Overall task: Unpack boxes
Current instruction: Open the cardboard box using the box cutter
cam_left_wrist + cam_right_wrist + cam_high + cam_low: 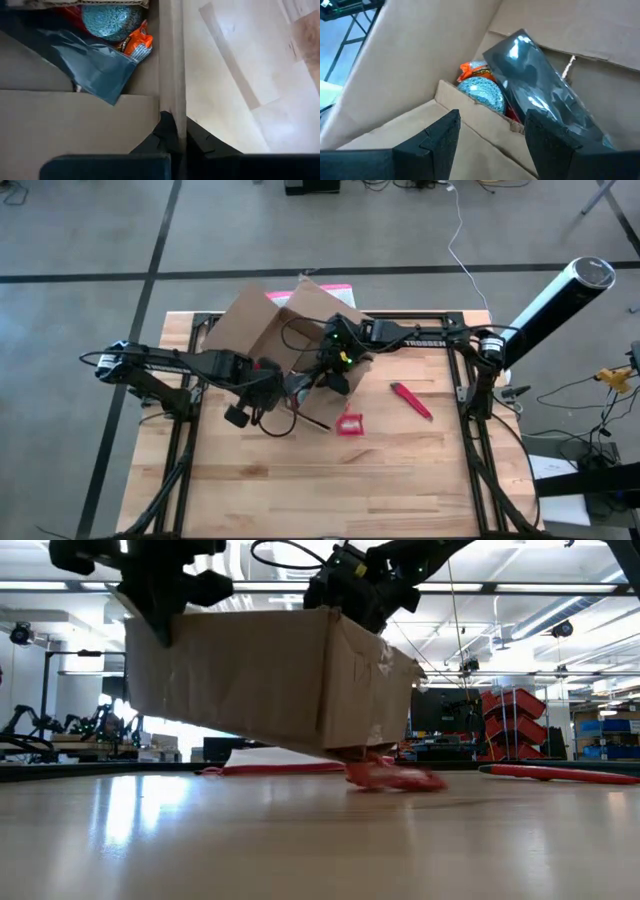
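The table [320, 840] holds one red packet [350, 423] at five o'clock of the tilted box [270, 330], which the left gripper [172, 135] pinches by its wall while the right gripper [490, 135], fingers apart, faces the bag [545, 100], blue ball [482, 92] and orange packet [472, 70] inside, so most unpacking seems left.

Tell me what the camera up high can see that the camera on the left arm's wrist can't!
Only the high view shows the whole table, both arms, the red cutter and a small red packet lying on the wood beside the box.

Only the left wrist view shows what is inside: a blue-grey plastic bag, a teal knitted ball and an orange wrapper. It also shows the left gripper pinching a box wall.

Both show the brown cardboard box and bare tabletop.
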Controlling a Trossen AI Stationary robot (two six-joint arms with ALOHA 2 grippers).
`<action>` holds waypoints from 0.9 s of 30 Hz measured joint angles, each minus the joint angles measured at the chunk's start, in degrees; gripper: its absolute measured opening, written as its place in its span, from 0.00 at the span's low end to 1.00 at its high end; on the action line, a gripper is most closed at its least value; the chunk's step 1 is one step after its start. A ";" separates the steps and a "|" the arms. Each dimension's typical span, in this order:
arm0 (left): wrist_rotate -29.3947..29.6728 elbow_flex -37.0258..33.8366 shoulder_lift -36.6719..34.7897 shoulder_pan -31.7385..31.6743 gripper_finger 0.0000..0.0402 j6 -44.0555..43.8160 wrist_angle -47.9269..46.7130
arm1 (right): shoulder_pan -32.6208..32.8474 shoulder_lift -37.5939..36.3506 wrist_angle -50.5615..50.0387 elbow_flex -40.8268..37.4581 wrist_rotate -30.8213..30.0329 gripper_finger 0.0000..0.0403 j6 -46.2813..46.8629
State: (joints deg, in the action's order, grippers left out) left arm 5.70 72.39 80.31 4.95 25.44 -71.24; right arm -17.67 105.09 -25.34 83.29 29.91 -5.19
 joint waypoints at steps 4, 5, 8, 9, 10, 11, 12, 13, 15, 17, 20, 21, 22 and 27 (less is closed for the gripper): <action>-2.84 -2.38 0.00 0.00 0.00 -2.08 1.71 | 0.66 -0.41 -0.04 0.00 -0.08 0.49 0.52; -3.47 -3.13 0.00 0.00 0.00 -2.70 2.11 | 0.83 -0.48 -0.07 -0.02 -0.05 0.49 0.74; -4.51 -5.43 -0.43 0.00 0.00 -5.69 3.69 | 1.51 -0.63 -0.10 -0.04 -0.11 0.49 0.74; -4.93 -6.14 -0.90 0.00 0.00 -6.94 4.48 | 1.74 -0.65 -0.14 -0.04 -0.22 0.49 0.74; -5.48 -6.87 -1.66 0.00 0.00 -7.82 5.38 | 1.95 -0.65 -0.23 -0.04 -0.44 0.49 0.72; -6.16 -7.41 -2.33 0.00 0.00 -8.73 5.95 | 2.12 -0.67 -0.46 -0.04 -0.47 0.49 0.72; -6.50 -7.89 -3.06 0.00 0.00 -9.68 6.48 | 2.34 -0.67 -0.59 -0.04 -0.53 0.49 0.72; -6.74 -8.30 -3.69 0.00 0.00 -10.72 6.72 | 2.56 -0.70 -0.74 -0.04 -0.54 0.49 0.72; -7.00 -9.07 -5.09 0.02 0.00 -12.90 6.79 | 2.88 -0.74 -0.97 -0.04 -0.54 0.49 0.70; -7.87 -9.62 -6.51 0.00 0.00 -14.65 6.86 | 2.90 -0.74 -0.98 -0.04 -0.54 0.49 0.62; -10.71 -10.22 -7.65 0.06 0.00 -16.20 7.60 | 2.90 -0.78 -1.01 -0.04 -0.36 0.49 0.57; -11.92 -10.28 -7.72 0.11 0.00 -16.66 7.79 | 2.93 -0.78 -1.05 -0.04 -0.30 0.49 0.59; -13.05 -10.31 -7.75 0.15 0.00 -17.10 8.06 | 2.94 -0.78 -1.07 -0.04 -0.22 0.49 0.59; -18.50 -10.65 -7.76 0.20 0.00 -18.49 9.83 | 2.94 -0.80 -1.27 -0.04 2.04 0.49 1.26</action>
State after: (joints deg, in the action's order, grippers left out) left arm -12.80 61.74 72.55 5.15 6.96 -61.41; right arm -14.72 104.29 -26.61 83.24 31.94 -3.93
